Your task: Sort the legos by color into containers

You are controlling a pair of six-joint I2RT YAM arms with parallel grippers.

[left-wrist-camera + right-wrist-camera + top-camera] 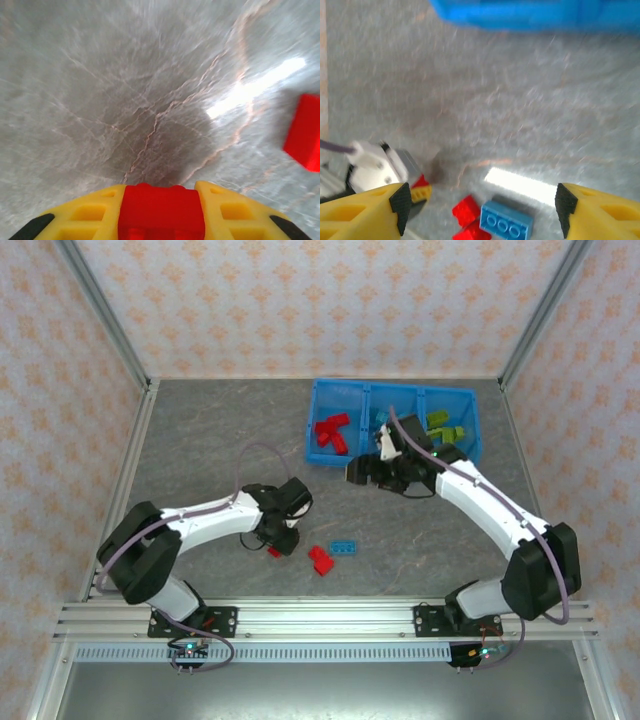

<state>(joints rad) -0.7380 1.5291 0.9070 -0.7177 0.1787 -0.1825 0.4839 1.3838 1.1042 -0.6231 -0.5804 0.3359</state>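
**Figure. Sorting station, top view with both wrist views.**

**Containers.** The blue tray [322,400] stands at the far side of the table [210,450] and is divided into 3 compartments.
- The left compartment [318,445] holds the red bricks [333,432].
- The middle compartment [375,398] holds light blue pieces [381,418], partly hidden behind the right arm.
- The right compartment [470,410] holds the lime green bricks [445,426].

**Left gripper.** The left gripper [274,548] sits low over the near middle of the table, well apart from the tray. Its yellow fingers [90,215] are pressed onto the held red brick [162,212], which sits squarely between them with its studded edge facing outward.

**Loose bricks.** 3 pieces lie on the table just to the right of the left gripper: 2 loose red bricks [320,560] and a light blue brick [345,546]. They lie just beside one another, the blue one slightly farther from the arm bases. In the left wrist view a loose red brick appears at the right edge, apart from the fingers.

**Right gripper.** The right gripper [352,474] hangs in front of the tray's near wall, between the tray and the loose bricks. Its fingers [365,210] are spread wide. In its wrist view the 3 loose bricks lie on the table below the gap between its fingertips, and the tray's near wall crosses the top of the view.
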